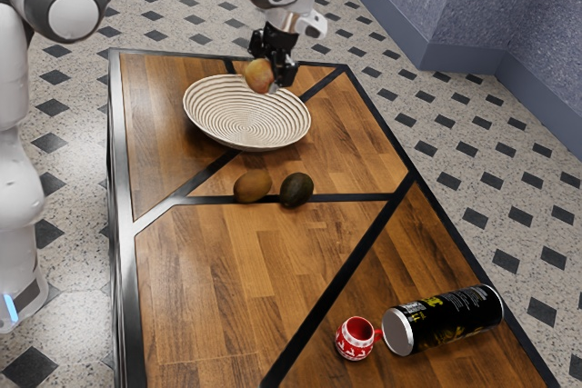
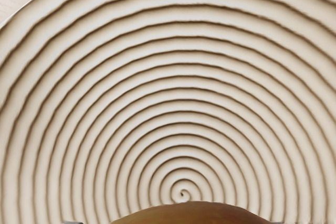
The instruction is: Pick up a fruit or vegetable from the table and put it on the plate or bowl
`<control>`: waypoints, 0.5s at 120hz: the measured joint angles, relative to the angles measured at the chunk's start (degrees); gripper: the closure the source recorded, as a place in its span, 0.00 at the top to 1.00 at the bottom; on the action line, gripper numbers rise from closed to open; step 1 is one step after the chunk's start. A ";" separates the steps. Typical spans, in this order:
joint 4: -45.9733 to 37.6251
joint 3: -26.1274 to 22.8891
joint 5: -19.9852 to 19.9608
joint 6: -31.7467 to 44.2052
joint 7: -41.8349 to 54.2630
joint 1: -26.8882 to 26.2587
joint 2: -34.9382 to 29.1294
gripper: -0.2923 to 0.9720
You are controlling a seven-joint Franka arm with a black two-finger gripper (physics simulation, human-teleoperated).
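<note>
A cream bowl [image 1: 245, 115] with a brown spiral pattern stands at the far end of the wooden table. My black gripper [image 1: 265, 77] hangs just above the bowl's far rim, shut on a tan, reddish fruit [image 1: 258, 74]. In the wrist view the bowl's ribbed inside [image 2: 168, 93] lies directly under the hand, and the held fruit [image 2: 191, 213] bulges in at the picture's lower edge. Two more pieces of produce lie on the table in front of the bowl: a brown oval one [image 1: 252, 185] and a dark green one [image 1: 296, 189].
Near the table's front right corner a black can [image 1: 443, 317] lies on its side beside a small red and white cup [image 1: 355, 339]. The table [image 1: 227, 288] is long, with black inlaid lines and bare wood in the middle.
</note>
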 joint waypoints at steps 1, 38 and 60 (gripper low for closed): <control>0.00 0.01 -0.03 -0.02 -0.07 -0.14 0.00 0.60; -0.07 0.06 -0.45 -0.82 -2.04 1.31 0.29 0.75; 0.01 0.06 -0.54 -1.74 -2.80 1.07 0.53 0.76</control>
